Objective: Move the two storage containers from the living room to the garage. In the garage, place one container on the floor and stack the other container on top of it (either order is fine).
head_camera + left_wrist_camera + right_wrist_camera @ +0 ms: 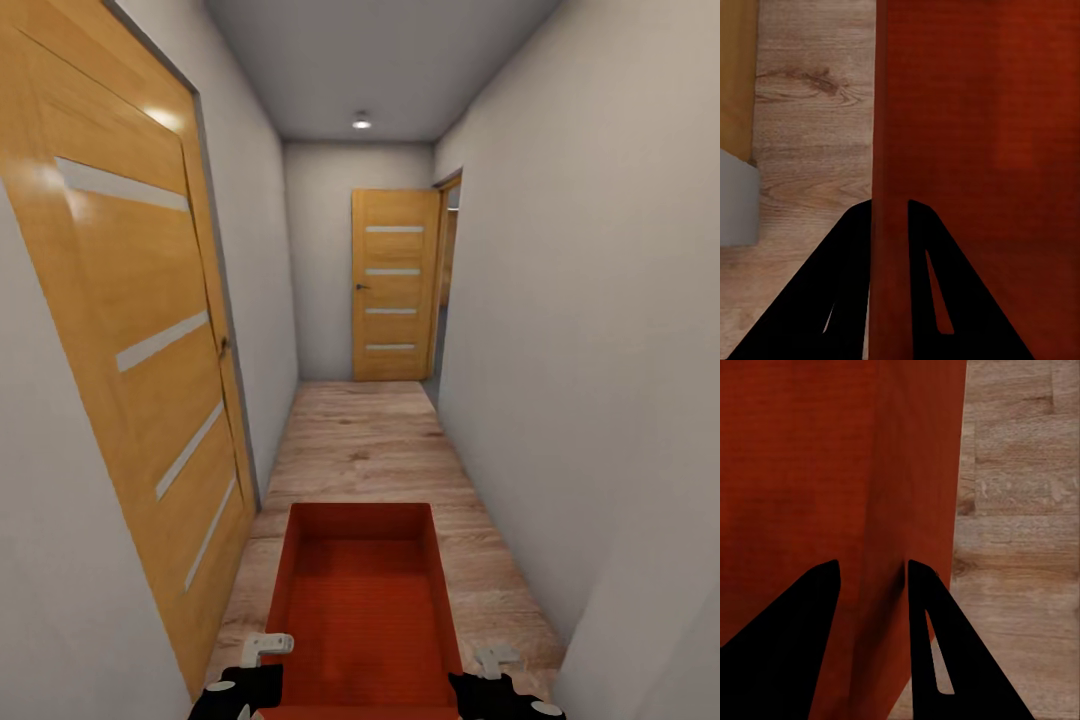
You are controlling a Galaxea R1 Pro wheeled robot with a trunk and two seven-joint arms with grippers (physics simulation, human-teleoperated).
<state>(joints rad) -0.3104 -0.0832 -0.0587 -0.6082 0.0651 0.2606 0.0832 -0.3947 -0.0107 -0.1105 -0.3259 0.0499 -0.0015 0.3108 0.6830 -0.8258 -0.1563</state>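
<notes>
Both tools pinch storage container (pixel 363 600) walls: left tool (pixel 891 217), right tool (pixel 870 577); long axis down hallway.

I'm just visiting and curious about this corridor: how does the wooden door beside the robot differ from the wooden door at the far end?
The orange-brown wooden door on the left wall lies flush with its wall and looks shut; the orange-brown wooden door at the far end faces the camera beside an open doorway. The near one looms large and slanted, the far one small and square-on. Both share the same wood tone and pale horizontal strips.
</notes>
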